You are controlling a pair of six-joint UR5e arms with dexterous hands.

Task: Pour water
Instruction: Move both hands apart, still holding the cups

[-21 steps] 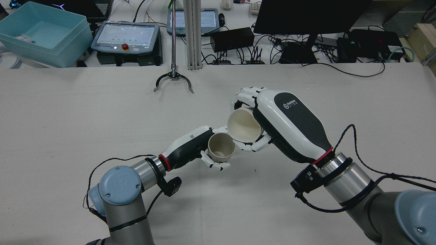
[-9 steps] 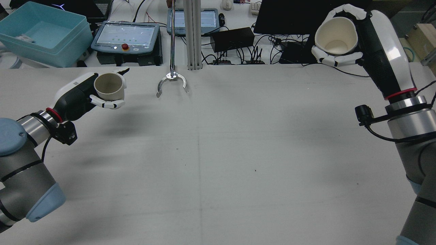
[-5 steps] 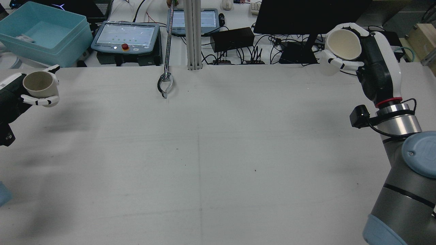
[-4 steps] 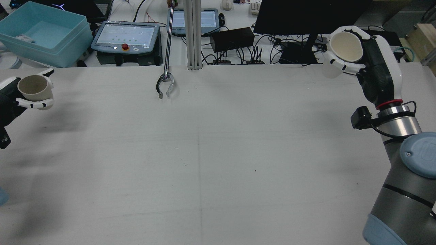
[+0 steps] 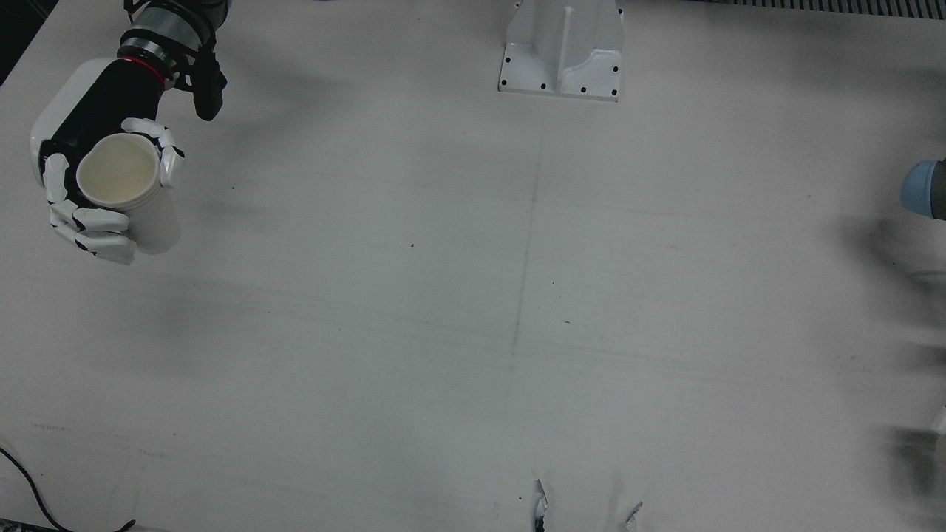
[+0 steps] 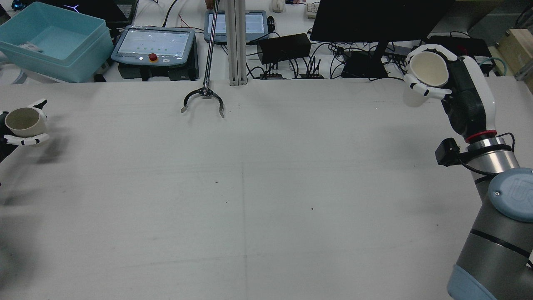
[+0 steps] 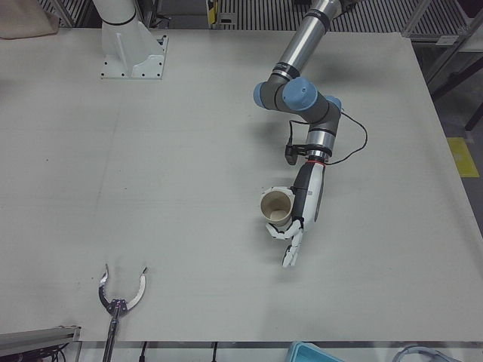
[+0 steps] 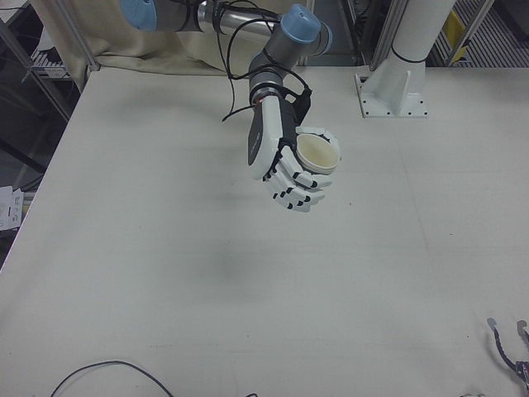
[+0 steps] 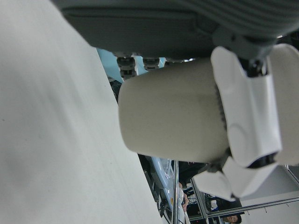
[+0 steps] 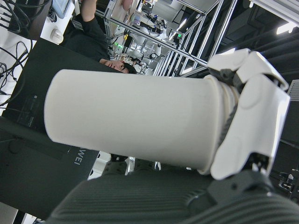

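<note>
While the right hand [image 6: 441, 79] wraps its fingers [image 6: 424, 89] round a tall white paper cup [image 6: 427, 71], it holds that cup upright, mouth up, off the table [image 6: 266, 187] at the far right edge! In the right hand view the cup's side fills the picture, fingers clamped near its rim. Over on the other flank, the left hand [image 7: 298, 215] grips a shorter beige cup [image 7: 277, 207], also upright, thumb and fingers closed round its wall, just above the table at the far left in the rear view. The two cups are well apart, a whole tabletop between them. At the far edge, a metal grabber claw [image 6: 202, 100] on a long rod rests on the table, jaws spread.
</note>
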